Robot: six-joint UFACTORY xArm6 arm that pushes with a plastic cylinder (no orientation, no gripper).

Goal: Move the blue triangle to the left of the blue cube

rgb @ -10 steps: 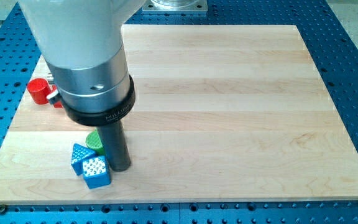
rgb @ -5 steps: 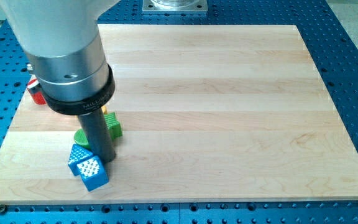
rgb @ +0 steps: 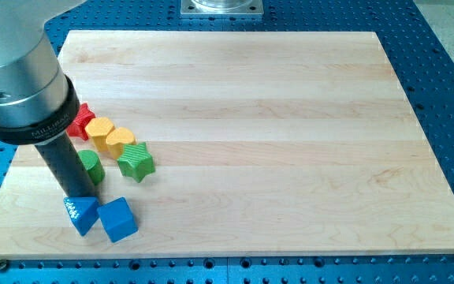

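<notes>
The blue triangle (rgb: 82,214) lies near the desk's bottom-left corner in the view, and it is touching, or almost touching, the blue cube (rgb: 118,219) on the cube's left side. So I judge the task is at its last step or already complete: the triangle stands at the view's left of the cube. My tip (rgb: 77,195) rests just above the triangle, at its upper edge, and seems to be in contact with it. This arm has no jaws at all, only a straight dark rod, so nothing is spread, pressed or pinched.

If any move is needed, I think it should be small: draw the tip away toward the view's top or left without dragging the triangle, because a push to the right would press it into the cube and shift both.

The two blue blocks look like smooth painted pieces; the triangle shows a patch of small white dots on its left face. Above them sit a green round block (rgb: 92,166), partly hidden by the rod, and a green star (rgb: 136,161). Further up there are two yellow blocks (rgb: 110,136) with rounded tops, the nearer one like a heart, and a red block (rgb: 81,120) whose shape I cannot tell.

The desk (rgb: 274,134) is pale wood with light grain stripes.
</notes>
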